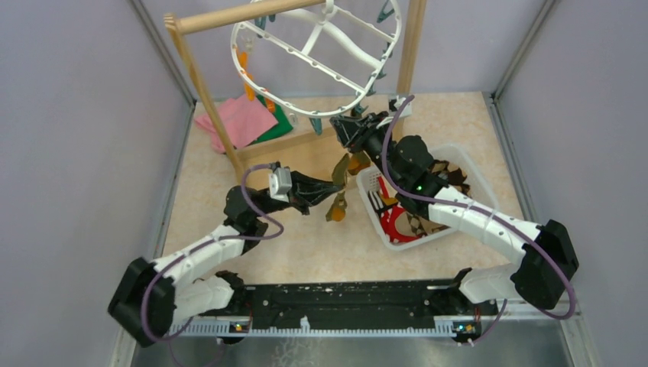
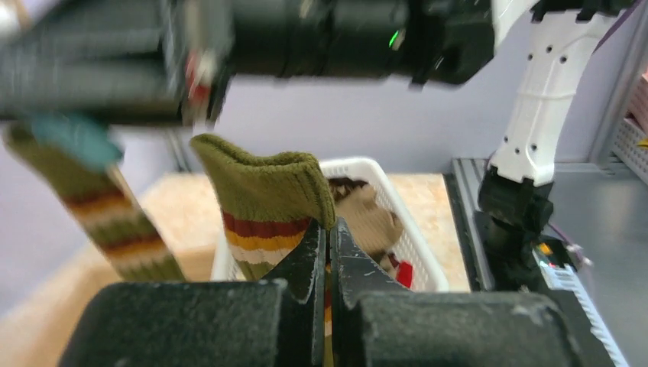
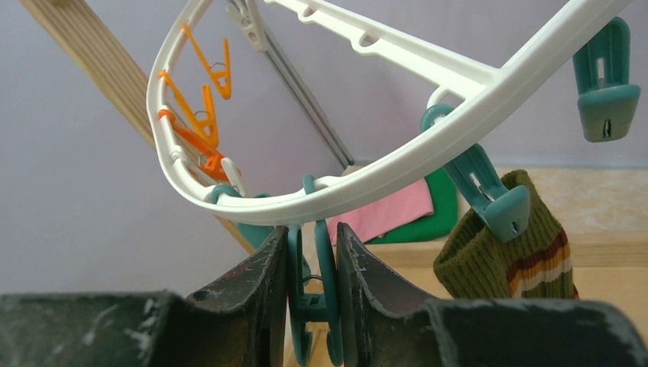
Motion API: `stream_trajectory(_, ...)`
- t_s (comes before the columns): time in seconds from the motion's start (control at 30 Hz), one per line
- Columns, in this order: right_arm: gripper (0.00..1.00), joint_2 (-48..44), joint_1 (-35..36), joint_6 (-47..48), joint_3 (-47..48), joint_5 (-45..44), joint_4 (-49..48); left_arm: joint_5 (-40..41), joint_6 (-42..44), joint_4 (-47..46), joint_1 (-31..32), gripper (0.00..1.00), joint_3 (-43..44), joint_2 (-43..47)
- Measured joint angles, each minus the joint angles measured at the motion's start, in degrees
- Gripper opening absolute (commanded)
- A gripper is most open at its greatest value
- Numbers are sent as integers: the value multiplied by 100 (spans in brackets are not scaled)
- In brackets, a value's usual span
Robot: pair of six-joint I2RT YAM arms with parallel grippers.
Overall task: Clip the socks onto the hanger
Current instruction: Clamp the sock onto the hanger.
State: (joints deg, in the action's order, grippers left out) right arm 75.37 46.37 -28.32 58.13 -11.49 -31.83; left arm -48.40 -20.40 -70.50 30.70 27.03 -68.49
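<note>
The white oval hanger [image 1: 317, 53] hangs tilted from a wooden pole, with teal and orange clips along its rim. My right gripper [image 1: 341, 122] reaches up to the rim's near edge. In the right wrist view it [image 3: 312, 237] is shut on a teal clip [image 3: 309, 306] under the ring [image 3: 397, 164]. An olive sock with orange stripes [image 3: 508, 264] hangs from the clip beside it [image 1: 356, 163]. My left gripper [image 1: 336, 189] is shut on the cuff of a matching olive striped sock [image 2: 264, 191], held up below the hanger; its toe dangles [image 1: 337, 208].
A white slotted basket [image 1: 372, 208] on the right holds more socks, red and argyle among them. Pink and green cloths [image 1: 244, 118] lie by the wooden rack's left post [image 1: 202, 84]. Grey walls close in both sides.
</note>
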Motion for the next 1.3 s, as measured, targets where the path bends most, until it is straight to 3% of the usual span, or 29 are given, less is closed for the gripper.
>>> stream_trajectory(0.1, 0, 0, 0, 0, -2, 2, -4, 892, 1397, 1646, 782, 0, 382, 1025)
stream_trajectory(0.23, 0, 0, 0, 0, -2, 2, -11, 1965, 2653, 3303, 1250, 0, 1078, 1338)
stream_trajectory(0.53, 0, 0, 0, 0, -2, 15, -24, 4422, 3759, 5622, 2142, 0, 1499, 933)
stream_trajectory(0.73, 0, 17, 0, 0, -2, 22, -31, 5713, 4079, 5637, 2544, 0, 1486, 925)
stream_trajectory(0.87, 0, 17, 0, 0, -2, 22, -31, 6461, 4409, 5077, 2885, 0, 1244, 925)
stream_trajectory(1.3, 0, 116, 0, -4, -2, 20, -129, 7331, 4465, 3915, 2962, 0, 841, 866)
